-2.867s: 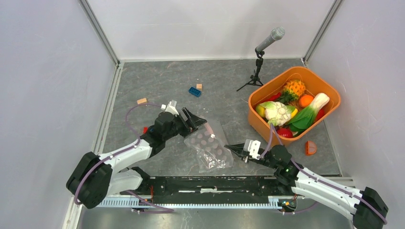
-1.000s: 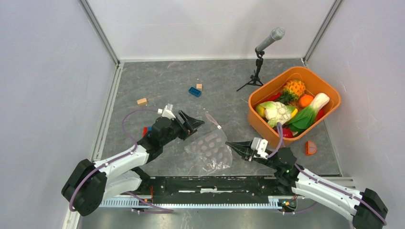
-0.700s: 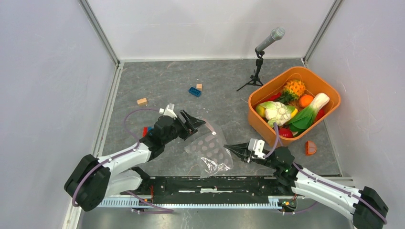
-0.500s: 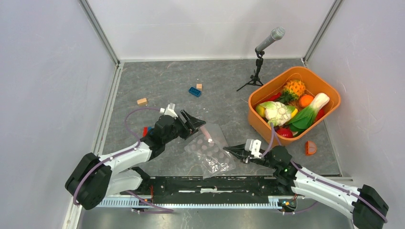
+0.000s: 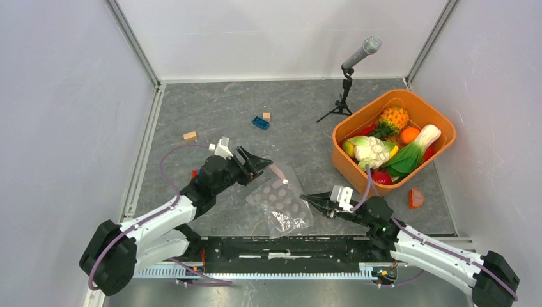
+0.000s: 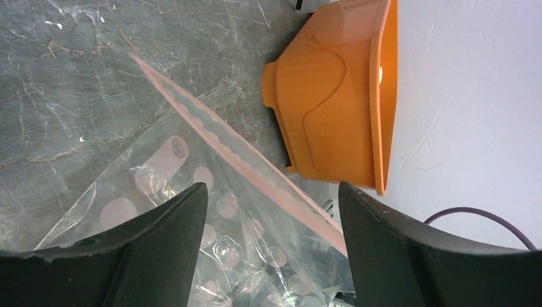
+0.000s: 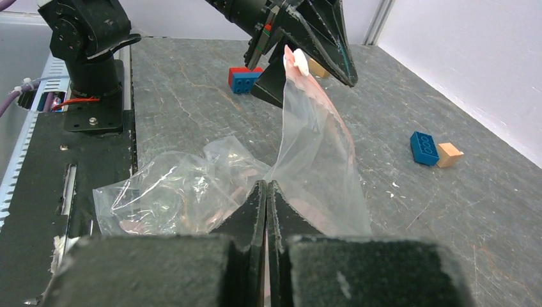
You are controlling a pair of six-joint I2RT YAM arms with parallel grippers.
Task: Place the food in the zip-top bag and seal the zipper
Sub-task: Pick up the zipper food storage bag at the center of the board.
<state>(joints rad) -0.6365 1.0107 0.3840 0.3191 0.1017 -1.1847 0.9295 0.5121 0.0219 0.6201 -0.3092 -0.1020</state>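
The zip-top bag [image 5: 281, 203] lies crumpled and empty on the table between my two grippers. Its pink zipper [image 6: 243, 163] stands raised, with a white slider [image 7: 298, 64] at the top end. My left gripper [image 5: 259, 165] is open, its jaws wide apart either side of the zipper edge [image 6: 273, 192] without gripping it. My right gripper [image 5: 305, 199] is shut on the bag's film [image 7: 266, 185] at its right side. The food [image 5: 383, 150] is piled in the orange basket [image 5: 447, 134] at the right. One orange-red piece [image 5: 415, 198] lies on the table beside the basket.
A microphone on a small tripod [image 5: 348, 77] stands behind the basket. A blue brick [image 5: 260, 123] and a tan block [image 5: 266, 116] lie at mid-back, and another tan block [image 5: 190, 135] is at the left. A red and blue brick [image 7: 246, 78] sits by the left arm. Walls close in three sides.
The bag's raised zipper edge and slider have swung back and slightly right. My left gripper has drawn back a little, still open. My right gripper has stayed shut on the bag.
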